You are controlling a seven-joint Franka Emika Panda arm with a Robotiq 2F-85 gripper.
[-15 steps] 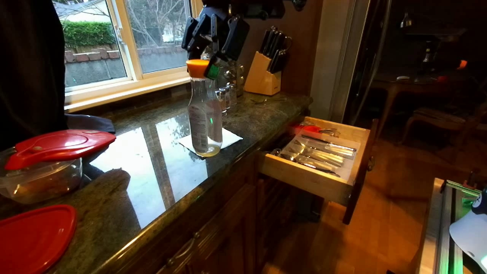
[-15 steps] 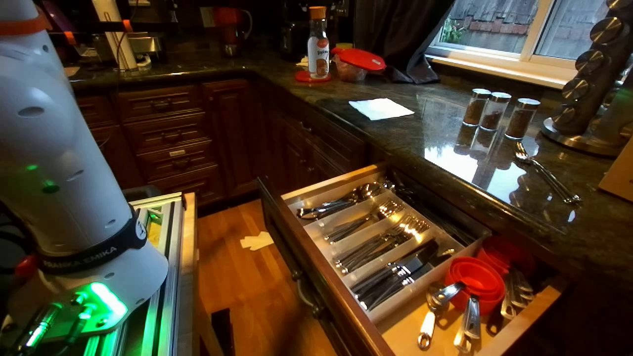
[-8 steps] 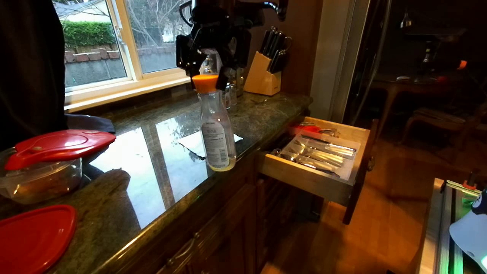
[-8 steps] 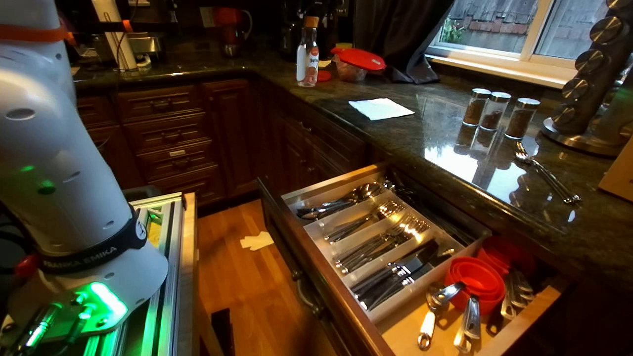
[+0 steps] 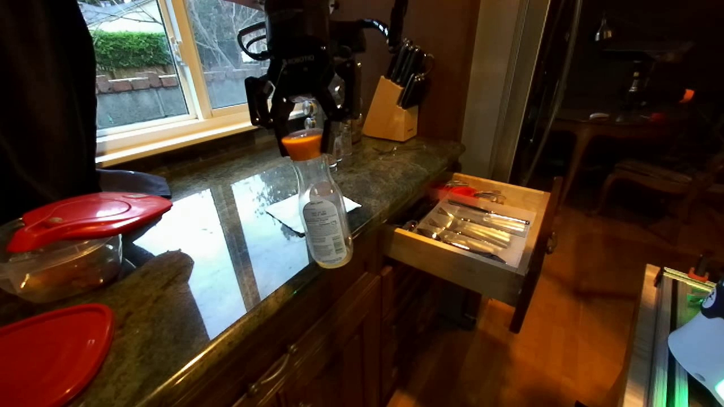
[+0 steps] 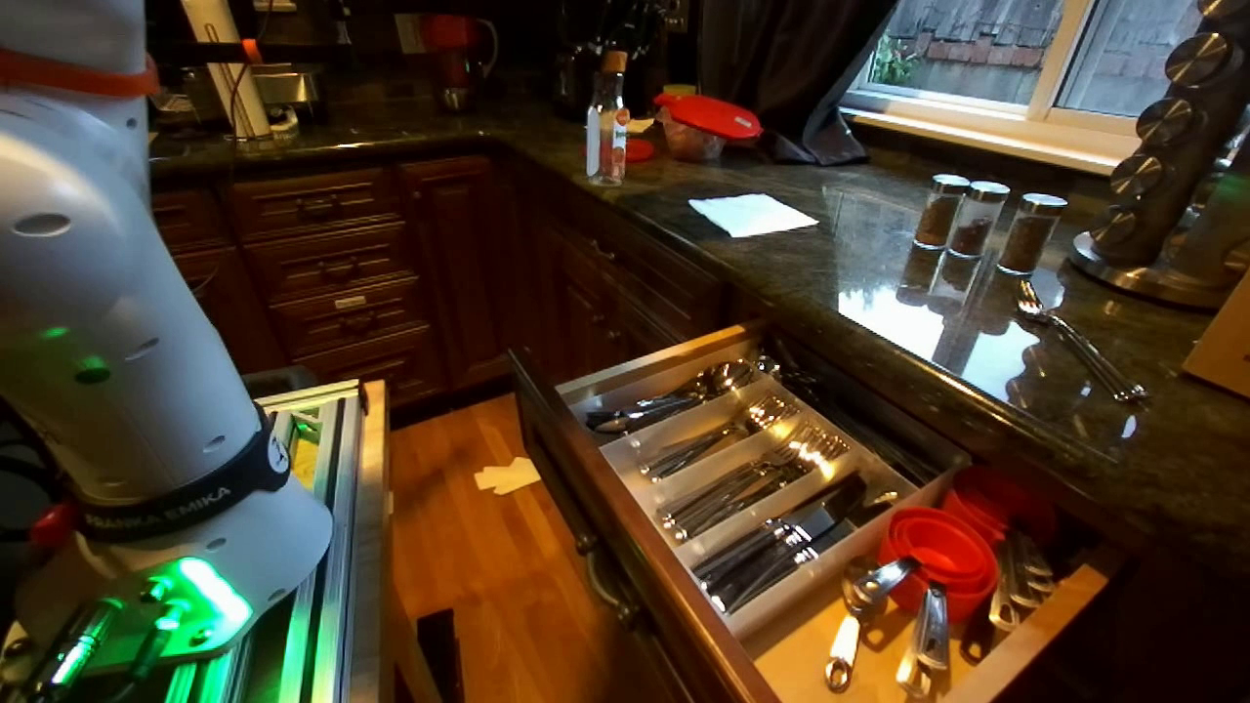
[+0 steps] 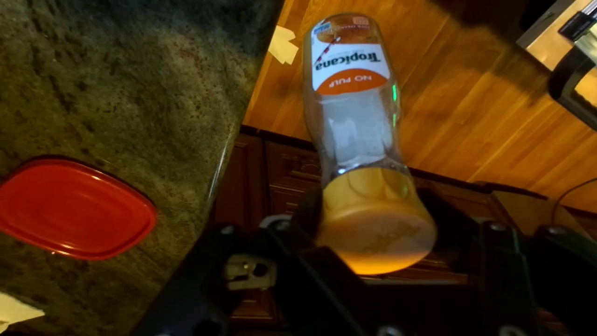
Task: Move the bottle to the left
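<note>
In an exterior view, bottle (image 5: 323, 223) hung tilted at 9 o'clock from cutlery drawer (image 5: 455, 267), gripper (image 5: 306, 146) clamped on its orange cap (image 5: 301, 148). Wrist view: red lid (image 7: 77, 210) lay at cap's 9 o'clock.

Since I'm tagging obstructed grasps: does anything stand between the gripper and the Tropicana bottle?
Nothing visible does. In an exterior view, the gripper holds the Tropicana bottle by its orange cap; the wrist view shows nothing else between them.
</note>
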